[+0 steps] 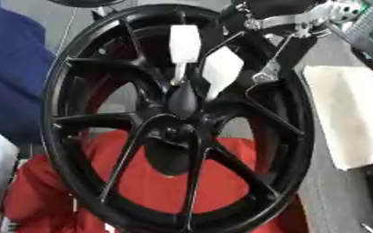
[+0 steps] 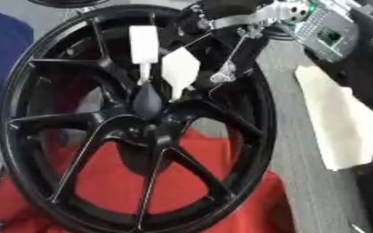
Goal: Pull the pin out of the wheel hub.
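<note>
Your right hand [image 1: 209, 68] reaches down from above the wheel [image 1: 102, 136], its white-tipped fingers [image 1: 184, 43] straight and open, their ends meeting a dark rounded piece, probably the pin [image 1: 183, 98], just above the hub [image 1: 178, 132]. They do not pinch it. A red cloth [image 1: 158, 182] lies behind the wheel's lower half; a white cloth [image 1: 349, 113] lies to its right.

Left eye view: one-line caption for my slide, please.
Right hand, white fingertips open near the dark pin at the hub of a black wheel above red cloth.
</note>
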Action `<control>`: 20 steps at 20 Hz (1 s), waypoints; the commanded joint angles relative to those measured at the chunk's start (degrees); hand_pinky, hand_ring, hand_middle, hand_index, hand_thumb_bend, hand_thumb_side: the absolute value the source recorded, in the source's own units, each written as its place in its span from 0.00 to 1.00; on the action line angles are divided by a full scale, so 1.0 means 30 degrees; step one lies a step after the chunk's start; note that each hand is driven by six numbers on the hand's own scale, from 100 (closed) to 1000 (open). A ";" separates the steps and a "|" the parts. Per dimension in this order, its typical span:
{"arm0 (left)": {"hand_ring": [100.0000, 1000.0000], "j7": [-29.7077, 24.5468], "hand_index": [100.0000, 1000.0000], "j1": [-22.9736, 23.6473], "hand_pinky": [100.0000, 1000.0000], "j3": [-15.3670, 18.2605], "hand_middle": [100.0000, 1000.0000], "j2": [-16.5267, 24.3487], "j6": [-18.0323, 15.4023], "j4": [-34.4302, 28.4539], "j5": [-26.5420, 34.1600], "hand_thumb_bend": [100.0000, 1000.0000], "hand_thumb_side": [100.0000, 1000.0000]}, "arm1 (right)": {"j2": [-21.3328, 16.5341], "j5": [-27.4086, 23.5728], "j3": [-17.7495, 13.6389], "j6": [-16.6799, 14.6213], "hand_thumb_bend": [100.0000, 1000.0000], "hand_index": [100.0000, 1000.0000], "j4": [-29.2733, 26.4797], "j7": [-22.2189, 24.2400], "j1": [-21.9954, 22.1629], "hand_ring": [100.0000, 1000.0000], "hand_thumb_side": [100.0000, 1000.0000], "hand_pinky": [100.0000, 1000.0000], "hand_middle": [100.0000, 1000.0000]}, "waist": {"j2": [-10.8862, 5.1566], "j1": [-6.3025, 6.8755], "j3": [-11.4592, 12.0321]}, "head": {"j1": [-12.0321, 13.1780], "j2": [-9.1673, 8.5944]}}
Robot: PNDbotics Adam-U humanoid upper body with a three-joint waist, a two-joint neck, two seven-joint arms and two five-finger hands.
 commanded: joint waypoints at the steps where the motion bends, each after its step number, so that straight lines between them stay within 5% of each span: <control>1: 0.70 -0.0100 0.66 -0.0117 0.67 0.0061 0.57 0.0457 0.0011 -0.0374 -0.0010 0.00 0.76 | -0.0423 -0.0296 -0.0105 -0.6066 0.10 0.94 0.0109 0.5991 -0.0357 0.87 0.44 0.88 0.84 | -0.0585 0.0082 -0.0052 | -0.0081 -0.0082; 20: 0.70 -0.0209 0.66 -0.0087 0.67 0.0049 0.57 0.0445 0.0066 -0.0374 0.0081 0.00 0.76 | -0.0264 -0.0664 0.0086 -0.6066 0.16 0.90 0.0097 0.5991 -0.0755 0.86 0.32 0.88 0.82 | -0.1019 0.0117 -0.0321 | -0.0011 -0.0287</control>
